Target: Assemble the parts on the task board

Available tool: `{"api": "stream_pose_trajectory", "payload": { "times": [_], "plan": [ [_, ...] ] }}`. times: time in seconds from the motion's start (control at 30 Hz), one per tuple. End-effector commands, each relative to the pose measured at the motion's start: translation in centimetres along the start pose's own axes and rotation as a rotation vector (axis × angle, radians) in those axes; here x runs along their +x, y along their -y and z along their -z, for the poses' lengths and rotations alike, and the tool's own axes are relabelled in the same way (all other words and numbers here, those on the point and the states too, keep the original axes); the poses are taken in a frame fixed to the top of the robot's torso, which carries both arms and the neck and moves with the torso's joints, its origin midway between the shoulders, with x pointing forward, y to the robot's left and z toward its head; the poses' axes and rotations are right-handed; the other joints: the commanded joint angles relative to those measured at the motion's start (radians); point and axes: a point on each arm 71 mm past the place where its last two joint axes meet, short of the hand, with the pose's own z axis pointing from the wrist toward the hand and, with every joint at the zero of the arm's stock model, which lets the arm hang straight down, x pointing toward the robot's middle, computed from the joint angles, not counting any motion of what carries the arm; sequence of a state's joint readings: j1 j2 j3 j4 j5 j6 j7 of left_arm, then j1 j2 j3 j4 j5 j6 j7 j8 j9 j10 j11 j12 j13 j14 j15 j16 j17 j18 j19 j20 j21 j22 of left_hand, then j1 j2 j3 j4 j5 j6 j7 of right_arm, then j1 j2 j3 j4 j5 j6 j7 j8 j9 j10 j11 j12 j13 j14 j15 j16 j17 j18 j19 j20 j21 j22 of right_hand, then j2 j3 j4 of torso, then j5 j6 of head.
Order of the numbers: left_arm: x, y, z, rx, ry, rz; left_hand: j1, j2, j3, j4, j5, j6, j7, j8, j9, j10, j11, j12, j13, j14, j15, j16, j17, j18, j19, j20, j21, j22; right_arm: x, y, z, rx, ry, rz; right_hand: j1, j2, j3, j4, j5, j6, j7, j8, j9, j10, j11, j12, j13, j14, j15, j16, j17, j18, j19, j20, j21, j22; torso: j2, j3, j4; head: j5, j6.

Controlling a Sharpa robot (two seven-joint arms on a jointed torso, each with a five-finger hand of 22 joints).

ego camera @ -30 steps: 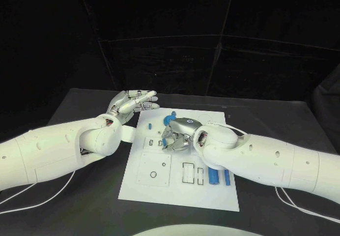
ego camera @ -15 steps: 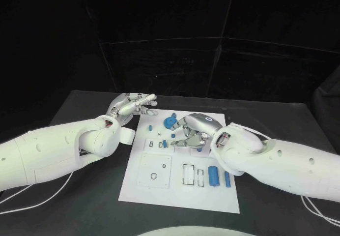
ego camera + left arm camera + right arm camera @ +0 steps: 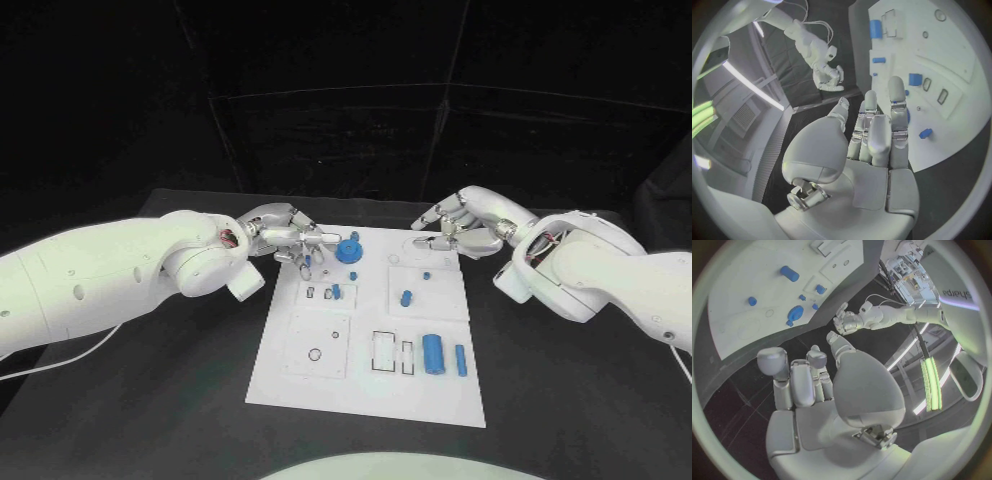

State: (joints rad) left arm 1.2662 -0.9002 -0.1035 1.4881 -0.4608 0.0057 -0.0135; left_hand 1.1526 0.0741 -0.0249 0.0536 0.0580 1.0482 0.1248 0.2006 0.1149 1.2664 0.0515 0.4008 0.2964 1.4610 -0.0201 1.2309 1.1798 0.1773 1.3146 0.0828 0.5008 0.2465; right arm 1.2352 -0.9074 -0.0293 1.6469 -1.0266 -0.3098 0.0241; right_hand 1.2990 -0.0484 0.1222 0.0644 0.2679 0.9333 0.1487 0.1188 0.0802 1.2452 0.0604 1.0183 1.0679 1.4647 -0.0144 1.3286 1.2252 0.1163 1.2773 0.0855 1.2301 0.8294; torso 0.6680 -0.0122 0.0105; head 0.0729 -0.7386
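The right hand (image 3: 464, 222) has drawn back off the task board (image 3: 368, 390) to its far right corner, fingers curled, empty. The left hand (image 3: 281, 235), fingers curled, hovers at the far left edge. The white board lies mid-counter (image 3: 577, 400), with blue parts (image 3: 433, 355) scattered on it.

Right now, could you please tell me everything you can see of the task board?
The task board is a flat white rectangular plate lying in the middle of the black table, between the left hand and the right hand. It carries outlined recesses and holes, with small blue parts on it. Neither hand grips it.
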Motion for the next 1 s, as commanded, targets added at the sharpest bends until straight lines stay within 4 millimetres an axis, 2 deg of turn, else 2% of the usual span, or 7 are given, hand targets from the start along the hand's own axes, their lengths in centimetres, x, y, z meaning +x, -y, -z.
{"api": "stream_pose_trajectory", "payload": {
  "times": [0.03, 0.13, 0.27, 0.33, 0.5, 0.7, 1.0],
  "plan": [
    [0.0, -1.1, -0.2, -0.259, -0.051, -0.282, -0.021, 0.007, -0.022, 0.032, -0.004, 0.007, -0.021, 0.055, 0.028, -0.019, -0.019, 0.131, 0.101, 0.052, -0.017, 0.165, 0.173, 0.002, 0.023, -0.015, 0.071, 0.048, -1.0, 1.1, 0.3, 0.038, 0.002, -0.221, 0.004, 0.003, 0.002, -0.004, 0.006, 0.004, -0.002, 0.007, -0.001, -0.001, -0.004, 0.0, -0.002, 0.025, -0.008, -0.006, -0.002, 0.015, -0.008, -0.002, -0.005, -0.005, -0.017, 0.0083, -0.0027, 0.005, -0.005],
    [-0.3, -0.7, -0.8, -0.312, -0.006, -0.354, -0.048, 0.009, -0.089, 0.092, -0.007, -0.012, -0.034, 0.145, 0.083, -0.091, -0.029, 0.311, 0.248, 0.061, -0.033, 0.225, 0.238, -0.014, 0.032, -0.025, 0.228, 0.197, -1.7, 2.0, 0.5, 0.061, 0.016, -0.224, 0.006, 0.004, 0.003, -0.006, 0.01, 0.004, -0.002, 0.008, -0.001, -0.002, -0.005, -0.002, -0.004, 0.025, -0.008, -0.009, -0.005, 0.015, -0.008, -0.003, -0.008, -0.009, -0.025, 0.0102, -0.0001, 0.007, -0.01],
    [-0.2, -0.2, -1.7, -0.378, 0.018, -0.418, -0.065, 0.013, -0.14, 0.143, -0.01, -0.03, -0.044, 0.212, 0.127, -0.12, -0.04, 0.4, 0.318, 0.073, -0.039, 0.252, 0.272, -0.034, 0.075, -0.036, 0.417, 0.415, -2.3, 2.7, 0.5, 0.079, 0.025, -0.214, 0.007, 0.005, 0.004, -0.006, 0.011, 0.004, -0.002, 0.009, -0.001, -0.003, -0.005, -0.004, -0.006, 0.024, -0.009, -0.012, -0.009, 0.016, -0.01, -0.003, -0.01, -0.015, -0.031, 0.0126, -0.0001, 0.01, -0.014],
    [0.0, 0.0, -2.2, -0.406, 0.019, -0.46, -0.066, 0.019, -0.156, 0.162, -0.009, -0.032, -0.049, 0.243, 0.148, -0.101, -0.048, 0.465, 0.384, 0.085, -0.045, 0.279, 0.308, -0.049, 0.099, -0.041, 0.507, 0.528, -2.4, 2.9, 0.5, 0.083, 0.027, -0.203, 0.006, 0.005, 0.004, -0.006, 0.012, 0.005, -0.002, 0.009, -0.001, -0.004, -0.005, -0.006, -0.008, 0.024, -0.009, -0.013, -0.011, 0.016, -0.011, -0.003, -0.012, -0.017, -0.032, 0.0135, 0.0008, 0.011, -0.015],
    [0.7, 0.1, -3.2, -0.455, -0.002, -0.543, -0.053, 0.03, -0.192, 0.193, -0.01, -0.053, -0.062, 0.312, 0.202, -0.058, -0.062, 0.593, 0.522, 0.101, -0.056, 0.315, 0.357, -0.077, 0.137, -0.055, 0.665, 0.728, -2.4, 3.0, 0.2, 0.087, 0.022, -0.178, 0.006, 0.006, 0.004, -0.006, 0.012, 0.005, -0.002, 0.009, -0.001, -0.004, -0.005, -0.005, -0.007, 0.023, -0.009, -0.014, -0.012, 0.016, -0.011, -0.003, -0.012, -0.018, -0.034, 0.0149, 0.0004, 0.012, -0.018],
    [1.7, 0.0, -4.6, -0.505, -0.059, -0.618, -0.048, 0.038, -0.217, 0.21, -0.01, -0.072, -0.068, 0.356, 0.243, -0.045, -0.066, 0.638, 0.574, 0.106, -0.06, 0.33, 0.377, -0.087, 0.144, -0.059, 0.723, 0.805, -2.3, 3.1, -0.1, 0.089, 0.016, -0.163, 0.005, 0.007, 0.006, -0.007, 0.022, 0.005, -0.002, 0.012, -0.001, -0.006, -0.005, -0.01, -0.012, 0.023, -0.009, -0.019, -0.016, 0.017, -0.011, -0.004, -0.016, -0.023, -0.032, 0.0148, -0.0005, 0.017, -0.018],
    [2.9, 0.4, -6.1, -0.537, -0.125, -0.688, -0.066, 0.034, -0.253, 0.228, -0.011, -0.091, -0.07, 0.381, 0.271, -0.04, -0.068, 0.661, 0.603, 0.11, -0.062, 0.34, 0.391, -0.094, 0.145, -0.061, 0.759, 0.854, -2.3, 3.2, -0.4, 0.099, 0.015, -0.172, 0.003, 0.006, 0.006, -0.006, 0.028, 0.003, -0.002, 0.013, -0.002, -0.008, -0.005, -0.014, -0.016, 0.023, -0.009, -0.024, -0.02, 0.018, -0.012, -0.004, -0.021, -0.03, -0.029, 0.0132, -0.0012, 0.018, -0.02]
  ]
}}
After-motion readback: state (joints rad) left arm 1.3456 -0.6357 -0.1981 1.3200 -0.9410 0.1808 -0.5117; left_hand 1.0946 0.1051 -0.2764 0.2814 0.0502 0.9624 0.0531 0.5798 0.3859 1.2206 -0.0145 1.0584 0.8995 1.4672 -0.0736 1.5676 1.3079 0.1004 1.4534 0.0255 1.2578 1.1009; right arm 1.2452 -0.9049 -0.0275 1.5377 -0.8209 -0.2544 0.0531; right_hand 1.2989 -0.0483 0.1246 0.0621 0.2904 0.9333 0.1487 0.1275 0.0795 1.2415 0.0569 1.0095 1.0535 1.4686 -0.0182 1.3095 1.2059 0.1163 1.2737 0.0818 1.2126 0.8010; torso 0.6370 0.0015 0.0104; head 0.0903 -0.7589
